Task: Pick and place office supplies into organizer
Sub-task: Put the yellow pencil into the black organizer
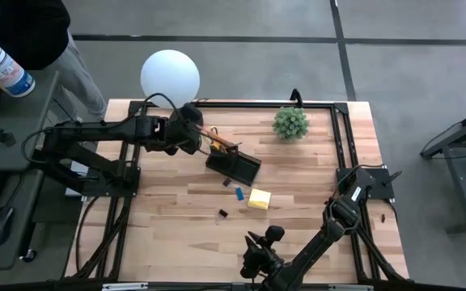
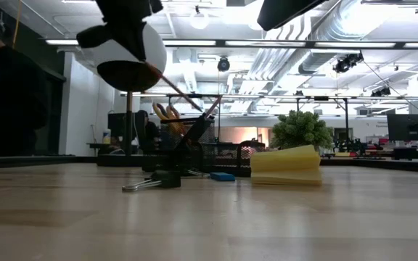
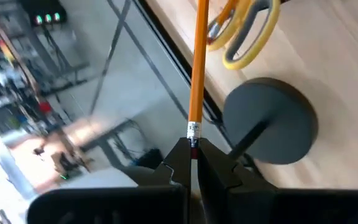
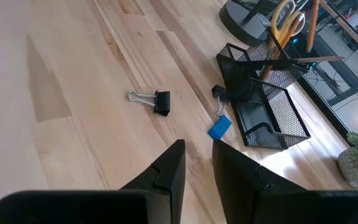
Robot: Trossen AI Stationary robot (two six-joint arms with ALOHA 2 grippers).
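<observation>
Left gripper [image 3: 194, 163] shut tight on orange pencil [image 3: 197, 68] over organizer [image 1: 233, 166], right gripper [image 4: 197, 163] part-open w/ nothing held, apparently idle near table's front edge.

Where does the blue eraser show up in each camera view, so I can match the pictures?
High view: the blue eraser lies at table centre, just below the organizer.
Low view: the flat blue block left of the yellow sticky-note pad.
Left wrist view: not in it.
Right wrist view: mid-frame, beside the organizer's open end.
Shared landmark: the black mesh organizer.
</observation>
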